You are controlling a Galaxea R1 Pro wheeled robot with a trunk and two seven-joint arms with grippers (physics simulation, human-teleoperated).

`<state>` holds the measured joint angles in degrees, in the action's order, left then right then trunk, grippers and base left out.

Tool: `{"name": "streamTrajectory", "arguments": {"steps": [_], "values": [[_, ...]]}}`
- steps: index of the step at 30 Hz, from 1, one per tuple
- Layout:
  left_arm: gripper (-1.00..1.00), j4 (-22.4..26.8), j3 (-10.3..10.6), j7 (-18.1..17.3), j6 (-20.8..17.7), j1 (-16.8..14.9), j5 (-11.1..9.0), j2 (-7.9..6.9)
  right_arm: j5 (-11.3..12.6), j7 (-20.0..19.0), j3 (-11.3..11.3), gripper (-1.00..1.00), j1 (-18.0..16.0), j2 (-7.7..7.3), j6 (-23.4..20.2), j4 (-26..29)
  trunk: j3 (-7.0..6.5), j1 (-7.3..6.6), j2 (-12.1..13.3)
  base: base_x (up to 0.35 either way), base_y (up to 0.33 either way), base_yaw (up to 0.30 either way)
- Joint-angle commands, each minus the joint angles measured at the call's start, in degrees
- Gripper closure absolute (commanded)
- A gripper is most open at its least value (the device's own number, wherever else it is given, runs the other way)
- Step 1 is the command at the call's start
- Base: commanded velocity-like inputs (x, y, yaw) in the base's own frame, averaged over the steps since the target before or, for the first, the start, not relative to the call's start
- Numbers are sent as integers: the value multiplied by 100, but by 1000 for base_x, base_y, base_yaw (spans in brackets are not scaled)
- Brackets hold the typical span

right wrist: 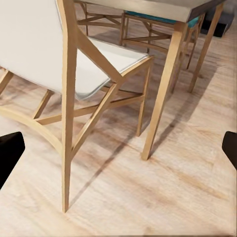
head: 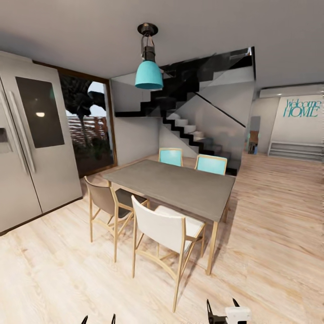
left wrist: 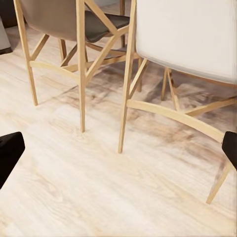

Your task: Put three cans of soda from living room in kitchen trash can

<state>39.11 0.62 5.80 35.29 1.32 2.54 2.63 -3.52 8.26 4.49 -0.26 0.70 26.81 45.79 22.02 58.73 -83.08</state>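
Jaws wide, empty — L gripper (left wrist: 118,153), R gripper (right wrist: 118,150) — over floor (head: 279,234).

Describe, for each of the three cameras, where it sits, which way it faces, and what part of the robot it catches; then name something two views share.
Head view: on the robot's head, facing forward and down at the dining table; tips of the left gripper and right gripper show at the bottom edge.
Left wrist view: near the left gripper, facing the wood floor and brown chair; dark fingertips at both edges.
Right wrist view: near the right gripper, facing a table leg; dark fingertips at both edges.
Shared: both wrist views see the white chair.
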Motion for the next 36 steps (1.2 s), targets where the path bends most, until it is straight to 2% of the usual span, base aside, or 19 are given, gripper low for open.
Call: {"name": "streamTrajectory", "arguments": {"steps": [1, 16, 36], "values": [[-100, 0, 0, 0, 1, 0, 1, 0, 0, 0, 2, -100, 0, 0, 0, -2, 8, 0, 0, 0, 0, -141], [-100, 0, 2, 0, -1, 0, 1, 0, 4, 0, -1, -100, 0, 0, 0, -31, 90, 0, 0, 0, 0, -179], [-100, 0, 3, 0, -3, 0, 1, 1, 9, 0, -1, -100, -9, 0, 7, -105, 95, 0, 0, 0, 0, -237]]}}
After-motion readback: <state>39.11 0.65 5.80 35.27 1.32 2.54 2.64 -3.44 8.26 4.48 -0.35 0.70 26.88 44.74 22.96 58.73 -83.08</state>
